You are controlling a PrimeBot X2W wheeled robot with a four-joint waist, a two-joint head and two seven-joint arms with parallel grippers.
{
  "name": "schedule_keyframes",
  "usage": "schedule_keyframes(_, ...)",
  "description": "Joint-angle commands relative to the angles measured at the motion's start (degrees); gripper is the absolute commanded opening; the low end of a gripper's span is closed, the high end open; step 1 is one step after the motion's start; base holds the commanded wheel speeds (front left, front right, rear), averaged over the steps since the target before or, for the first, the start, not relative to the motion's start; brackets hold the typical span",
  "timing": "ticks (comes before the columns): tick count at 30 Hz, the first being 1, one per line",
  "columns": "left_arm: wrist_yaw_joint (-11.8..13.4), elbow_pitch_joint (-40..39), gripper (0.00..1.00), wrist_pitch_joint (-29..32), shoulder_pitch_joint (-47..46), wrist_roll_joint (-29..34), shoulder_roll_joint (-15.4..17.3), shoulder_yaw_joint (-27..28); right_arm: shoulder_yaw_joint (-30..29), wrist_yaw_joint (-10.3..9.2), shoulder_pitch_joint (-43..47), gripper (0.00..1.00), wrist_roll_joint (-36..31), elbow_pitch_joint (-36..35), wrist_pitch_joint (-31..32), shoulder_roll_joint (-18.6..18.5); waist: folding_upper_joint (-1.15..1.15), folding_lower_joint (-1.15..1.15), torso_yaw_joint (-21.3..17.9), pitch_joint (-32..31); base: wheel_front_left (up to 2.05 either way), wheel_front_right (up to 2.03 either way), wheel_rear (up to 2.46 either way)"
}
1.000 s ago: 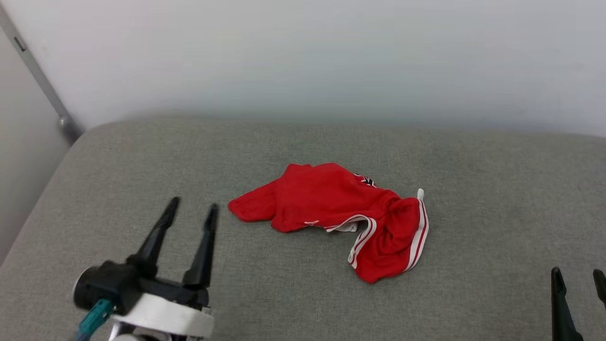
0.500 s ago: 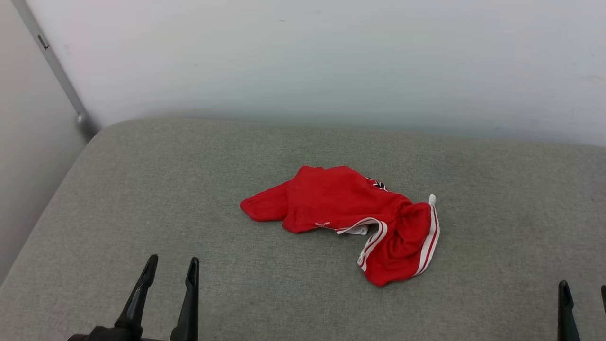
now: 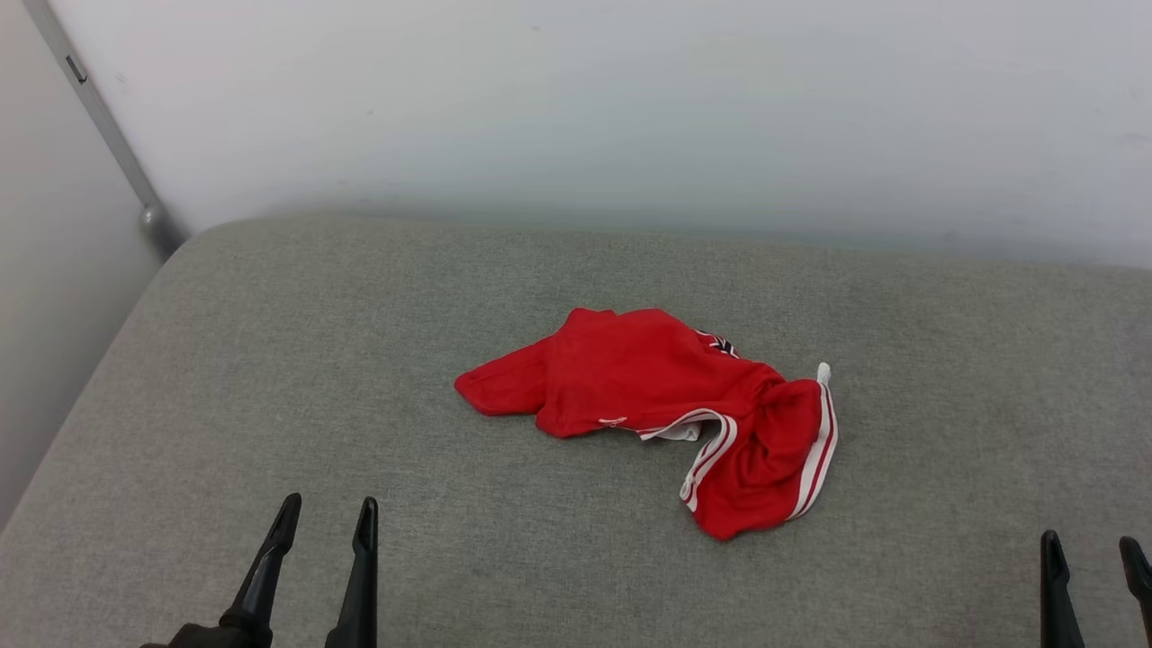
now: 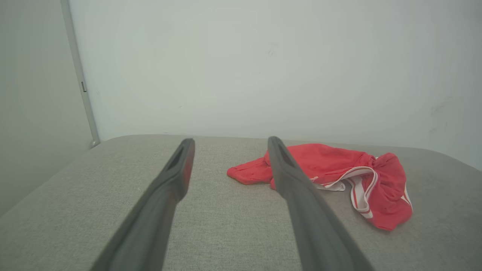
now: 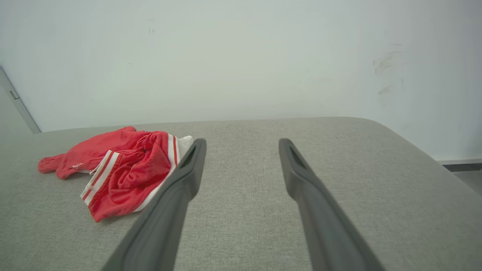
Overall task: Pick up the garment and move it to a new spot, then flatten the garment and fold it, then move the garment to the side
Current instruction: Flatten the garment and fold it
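The garment [image 3: 657, 409] lies crumpled in a red heap with white-and-red stripe trim near the middle of the grey padded surface [image 3: 270, 360]; a scrap of black lettering shows at its far edge. My left gripper [image 3: 328, 511] stands open at the lower left, well short of the garment, nothing between its fingers. At the lower right my right gripper [image 3: 1091, 543] is open and empty too. In the left wrist view the garment [image 4: 339, 173] sits beyond and right of the left gripper [image 4: 229, 145]. In the right wrist view the garment [image 5: 120, 169] lies left of the right gripper [image 5: 241, 145].
A pale wall [image 3: 630, 108] rises right behind the padded surface. A grey metal post [image 3: 108, 135] runs down the wall at the far left corner. The surface's rounded edges fall away at the left and, in the right wrist view, at the right [image 5: 414, 150].
My left gripper has drawn back toward the bottom edge and straightened. The head camera shifted slightly. The garment lies as it did.
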Motion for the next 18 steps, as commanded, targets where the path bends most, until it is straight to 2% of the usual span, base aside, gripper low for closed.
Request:
schedule_keyframes(1, -0.1, 0.2, 1.00, -0.1, -0.6, -0.4, 0.0, 0.1, 0.2, -0.05, -0.4, 1.00, 0.0, -0.2, -0.1, -0.2, 0.00, 0.00, -0.1, 0.1, 0.00, 0.00, 0.00)
schedule_keyframes(11, -0.1, 1.0, 1.00, -0.1, -1.6, -1.2, 0.1, 0.7, 1.6, -0.06, -0.9, 1.00, 0.0, -0.1, -0.1, -0.2, 0.00, 0.00, -0.8, 0.5, 0.00, 0.00, 0.00)
schedule_keyframes(14, -0.1, 1.7, 1.00, -0.1, -2.7, -2.3, 1.1, 0.0, 1.7, -0.06, -0.9, 1.00, 0.0, 0.2, -0.1, -0.1, 0.00, 0.00, -1.2, 0.6, 0.00, 0.00, 0.00)
schedule_keyframes(18, 0.0, 4.8, 1.00, -0.1, -4.9, -4.9, 4.5, -2.4, 2.3, -0.05, -1.7, 1.00, 0.0, 0.4, -0.1, -0.3, 0.00, 0.00, -2.5, 1.3, 0.00, 0.00, 0.00)
